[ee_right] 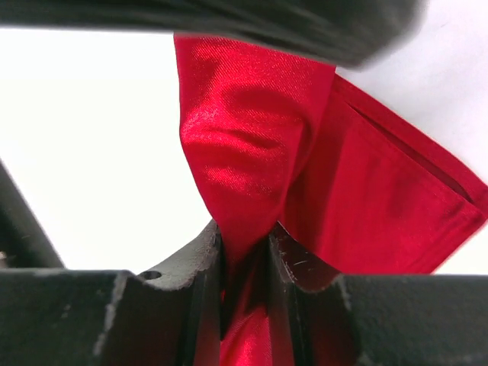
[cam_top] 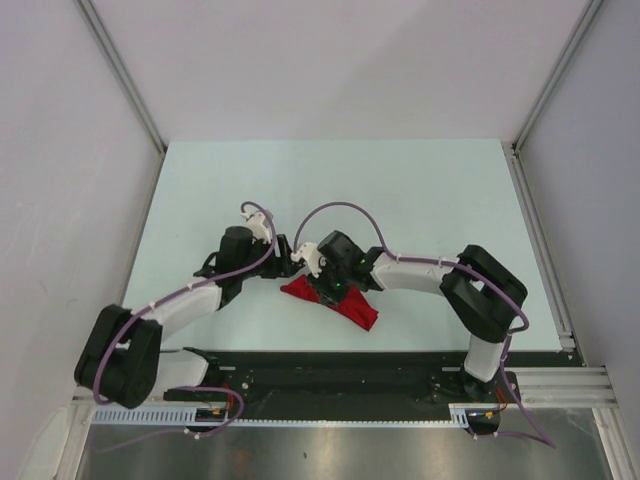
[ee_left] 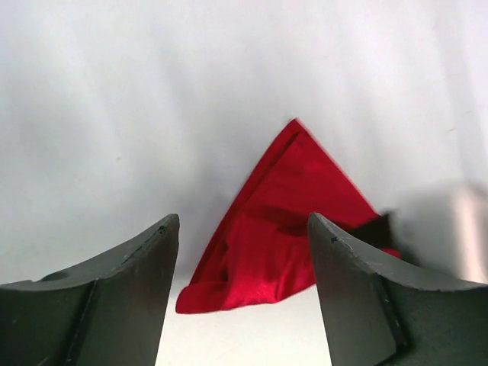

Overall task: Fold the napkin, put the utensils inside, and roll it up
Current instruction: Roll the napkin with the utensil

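Overall: bright, even, diffuse light from above; shadows on the table (cam_top: 420,190) are faint and soft-edged.
Exposure: beyond the right gripper (ee_right: 244,248) the surface is blown out to plain white; ahead of the left gripper (ee_left: 244,229) it fades to pale grey.
Sheen: the napkin (ee_right: 244,145) shows soft glossy highlights just ahead of the right gripper.
Blur: a dark bar (ee_right: 305,23) far ahead of the right gripper is out of focus; a grey shape (ee_left: 450,229) right of the left gripper is smeared.
Sharpness: the left fingers (ee_left: 114,297) have crisp edges.
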Action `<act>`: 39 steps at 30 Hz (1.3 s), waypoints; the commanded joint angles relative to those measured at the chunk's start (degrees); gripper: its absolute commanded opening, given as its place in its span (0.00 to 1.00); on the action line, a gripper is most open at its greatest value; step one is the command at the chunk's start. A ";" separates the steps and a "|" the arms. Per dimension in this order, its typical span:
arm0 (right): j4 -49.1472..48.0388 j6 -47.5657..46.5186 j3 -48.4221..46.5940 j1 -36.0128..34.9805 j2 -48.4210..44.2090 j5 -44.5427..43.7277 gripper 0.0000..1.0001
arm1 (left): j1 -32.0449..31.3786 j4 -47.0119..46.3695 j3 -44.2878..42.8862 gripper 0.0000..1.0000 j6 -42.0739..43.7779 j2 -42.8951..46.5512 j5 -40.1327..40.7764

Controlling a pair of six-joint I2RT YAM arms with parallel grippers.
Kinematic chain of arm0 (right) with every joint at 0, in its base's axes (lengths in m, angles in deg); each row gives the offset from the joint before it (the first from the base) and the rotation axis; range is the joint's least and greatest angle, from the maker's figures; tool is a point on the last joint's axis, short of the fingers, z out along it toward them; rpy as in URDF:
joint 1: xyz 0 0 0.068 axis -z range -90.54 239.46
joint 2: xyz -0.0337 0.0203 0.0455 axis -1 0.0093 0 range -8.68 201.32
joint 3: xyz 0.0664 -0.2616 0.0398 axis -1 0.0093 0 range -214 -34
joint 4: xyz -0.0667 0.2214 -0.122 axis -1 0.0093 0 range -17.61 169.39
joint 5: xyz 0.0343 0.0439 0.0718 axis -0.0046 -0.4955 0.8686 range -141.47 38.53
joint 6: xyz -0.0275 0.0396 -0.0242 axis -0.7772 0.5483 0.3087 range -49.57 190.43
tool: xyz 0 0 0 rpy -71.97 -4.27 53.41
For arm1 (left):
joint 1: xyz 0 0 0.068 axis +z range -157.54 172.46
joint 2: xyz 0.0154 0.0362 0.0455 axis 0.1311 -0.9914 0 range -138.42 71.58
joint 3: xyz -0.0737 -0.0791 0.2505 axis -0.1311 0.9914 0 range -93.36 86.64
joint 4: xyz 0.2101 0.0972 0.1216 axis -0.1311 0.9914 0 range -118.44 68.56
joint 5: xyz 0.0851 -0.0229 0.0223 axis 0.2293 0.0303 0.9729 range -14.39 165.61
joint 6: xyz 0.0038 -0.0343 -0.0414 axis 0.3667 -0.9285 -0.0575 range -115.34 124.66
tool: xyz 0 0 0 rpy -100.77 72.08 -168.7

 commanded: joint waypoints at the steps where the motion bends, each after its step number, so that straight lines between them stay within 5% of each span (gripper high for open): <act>1: 5.28 4.29 -2.38 3.57 2.96 13.78 0.20 | -0.06 -3.04 4.20 0.72 0.84 6.71 1.86; 7: 6.42 5.43 -5.45 7.96 6.83 24.32 0.19 | -0.68 -9.80 10.09 0.72 -0.13 9.97 -4.47; 17: 7.75 6.57 -10.64 13.41 14.48 40.84 0.19 | -2.52 -16.23 10.01 0.72 -0.04 2.07 -6.14; 29: 7.48 6.57 -12.49 15.70 18.97 46.48 0.19 | -3.76 -23.18 8.69 0.68 -1.62 -7.07 -8.60; 32: 6.69 6.92 -12.49 16.67 19.23 47.62 0.20 | -3.84 -24.41 8.69 0.63 -2.06 -8.30 -9.66; 35: 5.99 7.45 -12.66 17.29 18.97 47.98 0.24 | -3.84 -24.67 8.60 0.41 -2.33 -9.62 -9.57; 39: 7.13 7.37 -12.93 17.90 16.34 45.00 0.43 | -3.84 -21.96 7.28 0.11 -2.50 -10.68 -8.34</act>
